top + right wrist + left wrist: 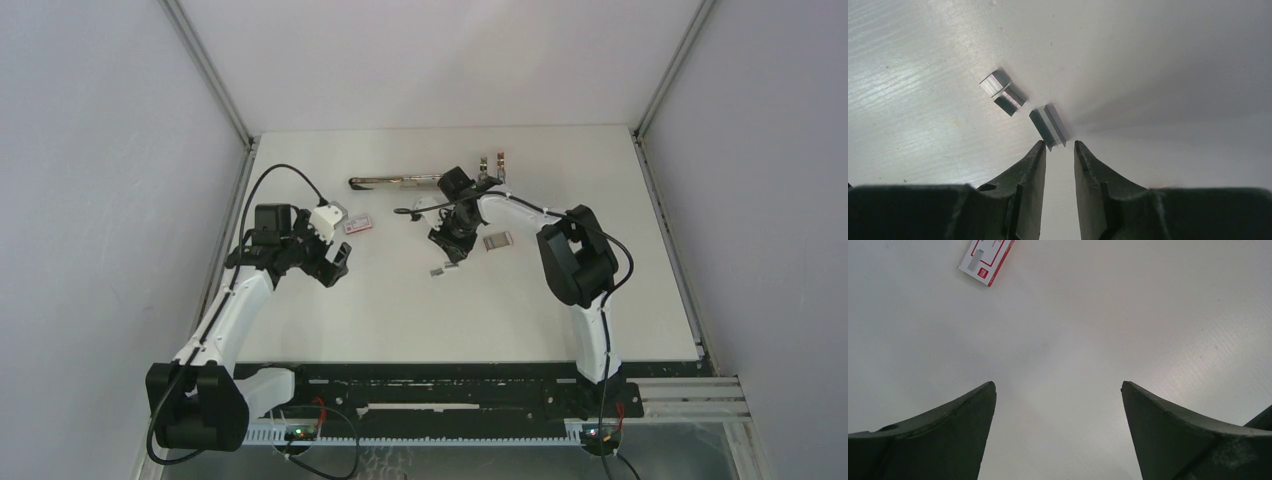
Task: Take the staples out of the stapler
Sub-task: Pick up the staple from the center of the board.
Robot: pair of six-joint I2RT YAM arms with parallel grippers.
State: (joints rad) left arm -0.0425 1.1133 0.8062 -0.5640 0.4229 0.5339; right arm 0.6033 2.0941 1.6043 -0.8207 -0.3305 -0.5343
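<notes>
The stapler [392,181] lies as a long, thin metal bar at the back of the table, its right end hidden behind my right wrist. Three short silver staples strips [1048,126] [1010,100] [993,83] lie on the white surface just beyond my right gripper [1060,145]. Its jaws stand a narrow gap apart with nothing between them, and the nearest strip lies at the fingertips. In the top view this gripper [450,252] points down near staples [437,269], and a flat rectangular box lies to its right. My left gripper [1058,386] hangs wide open over bare table.
A small pink-and-white box [358,224] lies just beyond the left gripper, and shows again as the box [986,259] in the left wrist view. Two small metal pieces [491,165] stand at the back near the stapler. Grey walls close in the table on both sides.
</notes>
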